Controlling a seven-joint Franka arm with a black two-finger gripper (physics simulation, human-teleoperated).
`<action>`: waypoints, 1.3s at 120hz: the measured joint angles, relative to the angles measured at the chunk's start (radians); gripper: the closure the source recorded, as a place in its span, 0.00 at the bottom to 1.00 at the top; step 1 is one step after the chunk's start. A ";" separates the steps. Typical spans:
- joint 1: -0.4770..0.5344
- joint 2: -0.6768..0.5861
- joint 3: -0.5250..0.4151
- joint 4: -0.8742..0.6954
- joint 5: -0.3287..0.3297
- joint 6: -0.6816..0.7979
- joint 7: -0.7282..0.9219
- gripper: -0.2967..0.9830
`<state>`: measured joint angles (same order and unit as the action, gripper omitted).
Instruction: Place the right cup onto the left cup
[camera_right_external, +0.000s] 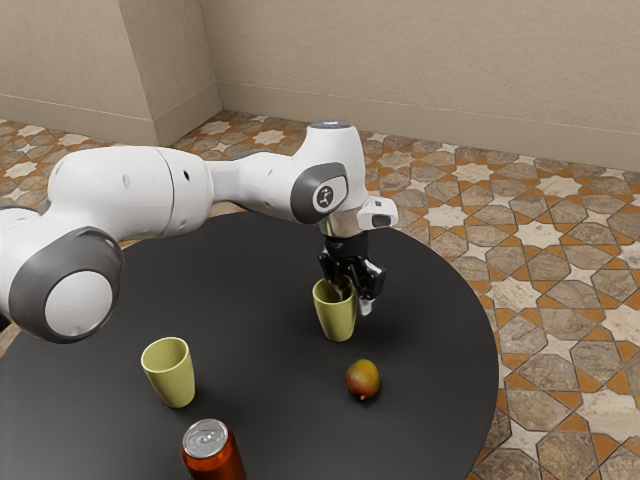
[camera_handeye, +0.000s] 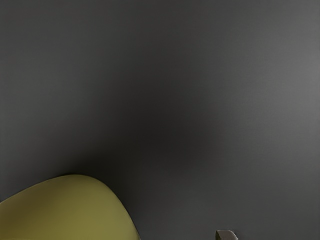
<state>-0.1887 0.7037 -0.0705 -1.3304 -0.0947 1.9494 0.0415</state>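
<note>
Yellow-green cup (camera_right_external: 337, 320): upright
Gripper (camera_right_external: 354, 298): fingers spread, at its rim
Other yellow-green cup (camera_right_external: 172, 377): upright, near red drink can (camera_right_external: 216, 461)
Mango (camera_right_external: 363, 379): on round black table (camera_right_external: 255, 300)

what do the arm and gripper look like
The arm is white with smooth, rounded segments, dark grey trim at the joints and a small round dark logo near the wrist. The gripper is black, with a pale tip.

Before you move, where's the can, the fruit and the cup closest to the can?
Can (camera_right_external: 220, 464): exterior view, its orange-red side.
Fruit (camera_right_external: 363, 379): exterior view, its middle.
Cup (camera_right_external: 172, 384) closest to the can: exterior view, outer wall.
</note>
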 joint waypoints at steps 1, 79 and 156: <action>0.000 0.000 0.000 0.000 0.000 0.000 0.000 0.60; -0.004 -0.070 0.018 -0.018 0.013 -0.044 -0.027 0.84; -0.027 -0.576 0.060 -0.528 0.103 -0.070 -0.129 0.84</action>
<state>-0.2155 0.1276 -0.0104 -1.8588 0.0083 1.8797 -0.0872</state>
